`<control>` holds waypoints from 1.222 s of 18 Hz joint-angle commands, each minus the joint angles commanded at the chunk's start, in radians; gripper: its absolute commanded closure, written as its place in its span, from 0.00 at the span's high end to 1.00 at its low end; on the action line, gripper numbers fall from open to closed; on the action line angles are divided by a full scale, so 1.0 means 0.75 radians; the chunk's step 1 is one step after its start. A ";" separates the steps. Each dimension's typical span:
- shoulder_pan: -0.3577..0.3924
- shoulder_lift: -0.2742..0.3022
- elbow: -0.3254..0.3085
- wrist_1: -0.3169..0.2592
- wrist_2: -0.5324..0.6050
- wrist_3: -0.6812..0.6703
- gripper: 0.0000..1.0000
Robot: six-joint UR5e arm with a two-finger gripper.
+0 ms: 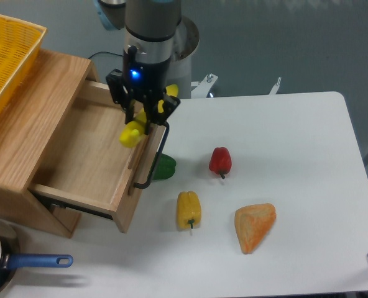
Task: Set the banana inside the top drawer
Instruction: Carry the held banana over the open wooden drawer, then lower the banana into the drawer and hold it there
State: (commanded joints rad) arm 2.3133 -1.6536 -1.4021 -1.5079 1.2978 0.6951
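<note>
The top drawer (78, 152) is pulled open, a shallow light-oak box with a front rail and a black bar handle (154, 158). My gripper (143, 112) hangs over the drawer's right part, just inside the front rail. It is shut on the banana (134, 131), a bright-yellow toy whose lower end hangs below the fingers over the drawer floor. Its upper end shows behind the gripper, to the right of the fingers (166, 105). Most of the banana's middle is hidden by the fingers.
A yellow plastic basket (7, 56) sits on the cabinet top at far left. On the white table lie a green pepper (165, 166) by the handle, a red pepper (220, 161), a yellow bell pepper (188, 210) and an orange wedge (255, 226). A blue-handled pan (22, 264) is at the front left.
</note>
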 joint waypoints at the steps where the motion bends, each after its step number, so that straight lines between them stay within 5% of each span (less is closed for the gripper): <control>1: -0.012 0.000 -0.002 0.000 -0.002 -0.020 0.30; 22: -0.111 -0.059 -0.072 0.008 0.012 -0.045 0.31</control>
State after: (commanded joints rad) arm 2.2304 -1.6981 -1.4557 -1.5018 1.3070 0.6611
